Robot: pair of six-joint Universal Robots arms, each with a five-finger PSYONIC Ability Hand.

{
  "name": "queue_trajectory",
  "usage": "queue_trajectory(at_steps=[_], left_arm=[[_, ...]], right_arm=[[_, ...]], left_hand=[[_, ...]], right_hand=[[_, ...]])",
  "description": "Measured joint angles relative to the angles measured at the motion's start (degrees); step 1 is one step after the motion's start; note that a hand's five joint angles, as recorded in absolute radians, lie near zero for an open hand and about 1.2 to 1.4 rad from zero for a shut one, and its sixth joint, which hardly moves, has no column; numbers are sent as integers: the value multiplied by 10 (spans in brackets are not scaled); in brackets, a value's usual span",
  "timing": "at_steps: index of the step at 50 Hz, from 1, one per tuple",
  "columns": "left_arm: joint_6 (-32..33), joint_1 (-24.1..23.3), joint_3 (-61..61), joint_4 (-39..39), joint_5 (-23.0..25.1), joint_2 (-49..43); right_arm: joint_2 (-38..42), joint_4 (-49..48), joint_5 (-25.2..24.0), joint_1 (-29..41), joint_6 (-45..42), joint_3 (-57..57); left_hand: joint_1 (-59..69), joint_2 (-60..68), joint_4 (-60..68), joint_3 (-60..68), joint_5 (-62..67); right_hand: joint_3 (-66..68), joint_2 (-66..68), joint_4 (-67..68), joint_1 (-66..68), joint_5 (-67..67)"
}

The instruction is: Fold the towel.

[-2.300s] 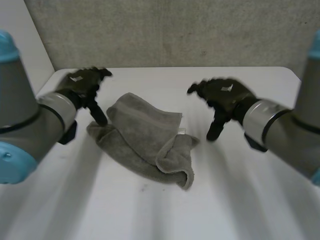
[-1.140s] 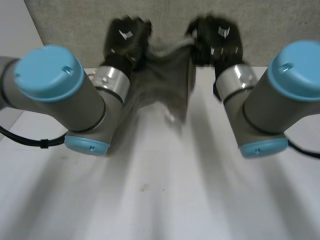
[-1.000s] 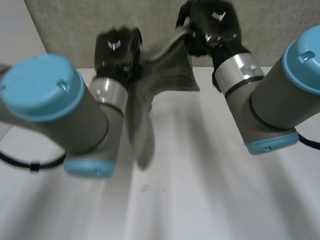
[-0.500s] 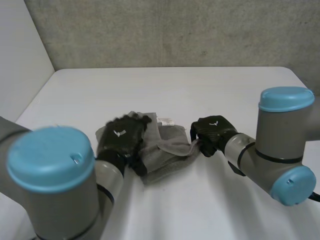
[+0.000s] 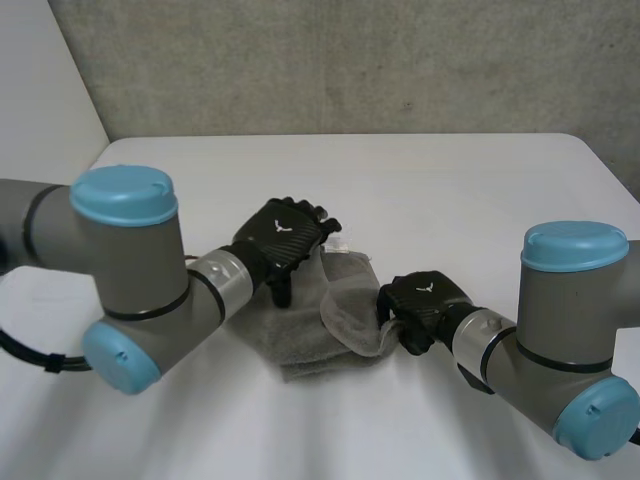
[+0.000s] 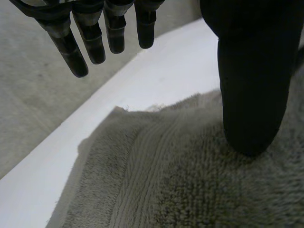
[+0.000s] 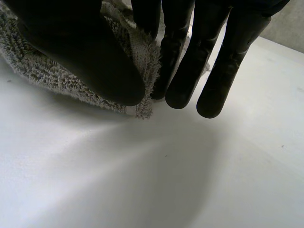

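1. One grey towel (image 5: 305, 325) lay in a soft heap in the middle of the white surface (image 5: 450, 190), between the two hands.
2. No neat fold was made yet. The cloth looked doubled over on itself, and a loose flap curled up on the side by the right hand (image 5: 425, 298). I judged the job as started but far from done.
3. Over the far edge of the towel was the left hand (image 5: 285, 232). In the left wrist view its fingers (image 6: 90, 38) were straight and apart, up off the cloth. Its thumb (image 6: 249, 95) hung over the towel (image 6: 166, 185), not pressing.
4. At the curled flap, the right hand had a grip. In the right wrist view its thumb (image 7: 85, 57) and fingers (image 7: 183, 66) were clamped on a bit of the towel's edge (image 7: 142, 61), low over the surface.
5. What was left, I think: pull the towel out flat, line up the edges, then lay one half over the other and smooth it.
6. Some things were hard to make out. I could not count the layers in the heap. The left hand and arm hid part of the far edge. I could not tell if the pinched bit was a corner, or if it touched the surface.
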Motion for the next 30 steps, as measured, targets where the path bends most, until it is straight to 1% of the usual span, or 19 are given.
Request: queue_trajectory(at_steps=[4, 7, 8, 9, 10, 11, 12, 13, 14, 16, 19, 23, 24, 25, 26, 27, 30], left_arm=[[32, 1, 44, -28, 6, -42], [64, 0, 84, -65, 4, -79], [81, 0, 102, -83, 2, -93], [90, 0, 111, -93, 0, -101], [98, 0, 119, -101, -1, -106], [108, 0, 128, -109, -3, -113], [119, 0, 139, -119, -5, -119], [127, 0, 146, -125, -6, -123], [136, 0, 156, -128, -8, -126], [143, 0, 170, -122, -10, -126], [146, -1, 193, -91, -12, -115], [133, -1, 233, -9, -17, -88], [123, -1, 249, 24, -21, -78], [123, -1, 249, 24, -21, -78], [113, -1, 264, 54, -29, -69], [96, -1, 287, 95, -44, -58], [76, -1, 309, 136, -67, -46]], right_arm=[[0, 0, 0, 0, 0, -2], [0, 0, 0, -1, 0, -4], [1, 0, 0, -1, -1, -5], [1, 0, 0, -1, -1, -6], [2, -1, 0, -1, -1, -7], [3, -1, 0, -1, -1, -8], [4, -2, 0, -1, -1, -10], [6, -3, 0, 0, -2, -12], [9, -5, -1, 0, -2, -16], [15, -9, -2, 0, -2, -28], [27, -17, -2, 1, 1, -62], [35, -41, 8, 3, 17, -132], [34, -56, 15, 4, 27, -156], [34, -56, 15, 4, 27, -156], [32, -71, 23, 4, 36, -173], [23, -114, 48, 5, 59, -209], [9, -163, 75, 5, 79, -234]], left_hand=[[9, 5, 5, 5, 5], [30, 25, 24, 24, 23], [96, 88, 85, 88, 84], [105, 97, 98, 97, 92], [175, 171, 160, 172, 153], [175, 171, 160, 172, 153], [311, 286, 287, 286, 269], [311, 286, 287, 286, 269], [447, 446, 447, 446, 442], [494, 499, 496, 493, 487], [519, 540, 541, 537, 525], [527, 555, 557, 552, 537], [529, 557, 559, 554, 538], [529, 557, 559, 554, 538], [531, 558, 561, 555, 540], [531, 559, 561, 556, 541], [531, 560, 563, 557, 541]], right_hand=[[0, 0, 0, 0, 0], [0, 0, 0, 0, 0], [0, 0, 0, 0, 0], [0, 0, 0, 0, 0], [0, 0, 0, 0, 0], [0, 0, 0, 0, 0], [0, 0, 0, 0, 0], [0, 0, 0, 0, 0], [0, 0, 0, 0, 0], [0, 0, 0, 0, 0], [0, 0, 0, 0, 0], [0, 0, 0, 0, 0], [0, 0, 0, 0, 0], [0, 0, 0, 0, 0], [0, 0, 0, 0, 0], [0, 0, 0, 0, 0], [0, 0, 0, 0, 0]])
